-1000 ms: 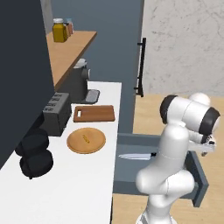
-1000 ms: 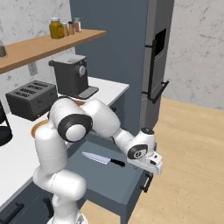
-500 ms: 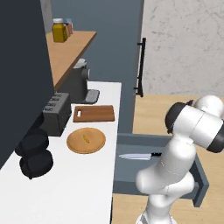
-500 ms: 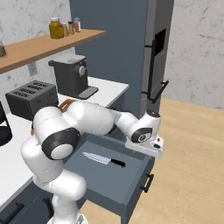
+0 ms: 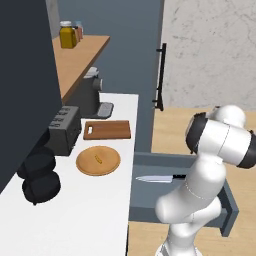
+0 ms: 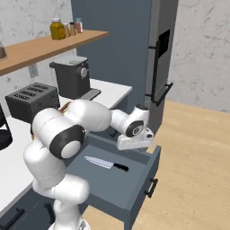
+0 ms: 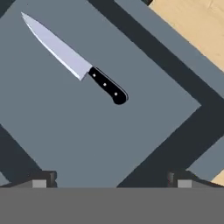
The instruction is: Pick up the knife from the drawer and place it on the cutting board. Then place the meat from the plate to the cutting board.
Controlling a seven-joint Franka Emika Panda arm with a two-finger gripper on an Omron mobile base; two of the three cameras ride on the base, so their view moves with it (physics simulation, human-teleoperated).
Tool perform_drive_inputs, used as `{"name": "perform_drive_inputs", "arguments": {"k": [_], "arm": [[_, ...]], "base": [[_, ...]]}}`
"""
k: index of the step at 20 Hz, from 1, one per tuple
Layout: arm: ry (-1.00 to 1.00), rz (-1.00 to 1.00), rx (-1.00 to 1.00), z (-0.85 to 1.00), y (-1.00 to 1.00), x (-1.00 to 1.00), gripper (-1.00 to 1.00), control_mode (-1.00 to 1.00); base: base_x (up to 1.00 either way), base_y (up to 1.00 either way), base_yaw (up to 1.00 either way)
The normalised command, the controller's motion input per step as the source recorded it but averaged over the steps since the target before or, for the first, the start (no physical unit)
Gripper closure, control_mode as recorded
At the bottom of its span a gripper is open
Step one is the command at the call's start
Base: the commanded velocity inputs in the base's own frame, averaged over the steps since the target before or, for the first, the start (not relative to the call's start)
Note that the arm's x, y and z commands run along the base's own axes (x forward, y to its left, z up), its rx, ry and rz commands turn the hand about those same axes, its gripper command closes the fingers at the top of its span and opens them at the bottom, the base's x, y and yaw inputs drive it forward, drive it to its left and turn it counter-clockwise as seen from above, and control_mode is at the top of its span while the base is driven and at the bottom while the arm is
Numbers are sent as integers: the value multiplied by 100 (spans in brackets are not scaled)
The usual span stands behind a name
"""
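1. Knife: it is lying flat on the floor of the open drawer, blade pointing toward the bench side, dark handle toward the drawer's front panel. Nothing is touching it.
2. The tool is hanging above the drawer interior, looking down at the knife. Its two fingertips are standing wide apart with nothing between them, so it is released and empty.
3. In the hand view the knife is sitting above and left of the midline between the fingertips. Judgement: the tool is needing to travel toward the handle before descending.
4. The knife is lying diagonally to the line joining the fingertips. Judgement: rotating the wrist until the fingers are straddling the handle across its width is giving the most secure grasp.
5. Judgement: aiming at the handle and not at the thin blade is reducing the risk of slipping; a flat knife is calling for a descent nearly to the drawer floor.
6. The cutting board is waiting on the bench, beside the plate carrying the meat.
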Motion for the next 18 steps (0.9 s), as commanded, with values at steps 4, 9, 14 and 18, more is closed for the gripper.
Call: {"name": "perform_drive_inputs", "arguments": {"k": [4, 9, 14, 18], "arm": [[0, 69, 0, -41, 50, 6, -100, -100], [-7, 48, 1, -44, 51, 26, -100, -100], [-19, 54, 15, -21, 3, 22, -100, -100], [-13, 60, 13, -19, 3, 14, -100, -100]], "base": [[0, 0, 0], [0, 0, 0], [0, 0, 0], [0, 0, 0]]}}
